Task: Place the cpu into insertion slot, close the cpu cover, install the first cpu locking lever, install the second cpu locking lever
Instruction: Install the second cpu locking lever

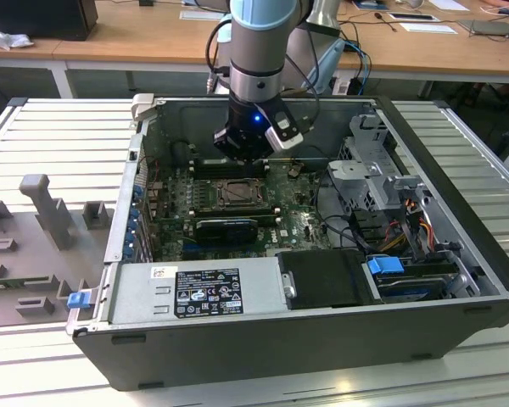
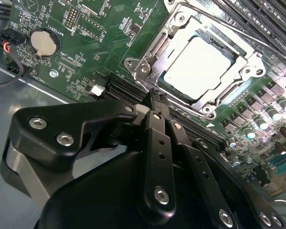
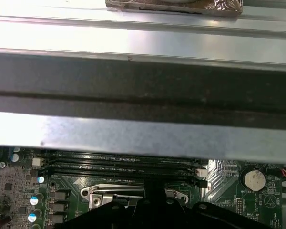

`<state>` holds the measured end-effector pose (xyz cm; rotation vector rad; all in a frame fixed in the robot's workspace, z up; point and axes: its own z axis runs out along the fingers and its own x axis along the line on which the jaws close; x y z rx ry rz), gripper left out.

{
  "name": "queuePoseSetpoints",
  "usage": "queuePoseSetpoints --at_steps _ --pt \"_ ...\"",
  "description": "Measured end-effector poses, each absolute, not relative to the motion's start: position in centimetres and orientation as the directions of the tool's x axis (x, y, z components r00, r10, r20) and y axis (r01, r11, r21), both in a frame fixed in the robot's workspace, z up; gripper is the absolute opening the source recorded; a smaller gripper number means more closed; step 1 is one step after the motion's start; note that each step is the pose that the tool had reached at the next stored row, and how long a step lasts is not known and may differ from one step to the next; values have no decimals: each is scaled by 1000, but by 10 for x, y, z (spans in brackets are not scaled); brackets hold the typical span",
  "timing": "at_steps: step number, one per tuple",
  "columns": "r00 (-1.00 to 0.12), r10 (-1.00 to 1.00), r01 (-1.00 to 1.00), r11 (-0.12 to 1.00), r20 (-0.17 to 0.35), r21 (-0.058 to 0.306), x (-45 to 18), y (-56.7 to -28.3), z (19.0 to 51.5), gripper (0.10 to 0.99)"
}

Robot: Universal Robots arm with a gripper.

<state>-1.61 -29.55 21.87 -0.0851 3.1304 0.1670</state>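
CPU (image 2: pixel 200 67) sits in the insertion slot (image 2: pixel 143 67): one small flat square chip, pale silver face, seen clearly in the second wrist view. One cpu cover (image 2: pixel 250 59), a thin silvery frame with a square middle opening, lies down around the chip, its edges framing the pale face. One slot, one chip and one cover are counted.

In the exterior view the slot (image 1: pixel 235 193) appears as a dark square with a metal rim on the green circuit board (image 1: pixel 301 225), inside one open computer case (image 1: pixel 263 339). The chip's face cannot be made out from there.

One gripper (image 2: pixel 155 98) is present. In the second wrist view its black fingers (image 2: pixel 157 143) stand pressed together with nothing between them, the tips just beside the slot's rim, over the long black memory slots (image 2: pixel 128 90). In the exterior view the gripper (image 1: pixel 246 153) hangs inside the case, just behind the slot.

One round coin battery (image 2: pixel 43 42) is on the board in the second wrist view. The first wrist view shows the same battery (image 3: pixel 253 180), the memory slots (image 3: pixel 119 164), part of the slot's metal rim (image 3: pixel 97 193) and the case's grey wall (image 3: pixel 143 86) beyond.
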Motion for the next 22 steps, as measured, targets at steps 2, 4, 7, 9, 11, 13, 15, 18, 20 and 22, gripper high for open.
queuePoseSetpoints --at_steps 2,4,7,9,11,13,15,18,20,22 --pt "-999 -54 -55 993 -9 106 -16 -296 219 106" --pt "-999 -54 -55 993 -9 106 -16 -300 219 106" --pt "-999 -54 -54 993 -8 106 -16 -300 224 106" --pt "-999 -53 -54 993 -9 106 -16 -300 231 106" --pt "-999 -53 -54 993 -9 106 -16 -300 237 106" --pt "-999 -53 -54 993 -9 106 -16 -300 241 106" --pt "-999 -53 -54 993 -8 106 -16 -300 246 106" --pt "-999 -53 -54 993 -9 106 -16 -300 254 106" --pt "-999 -53 -54 993 -9 106 -16 -300 260 106" --pt "-999 -53 -54 993 -9 106 -16 -300 266 106"
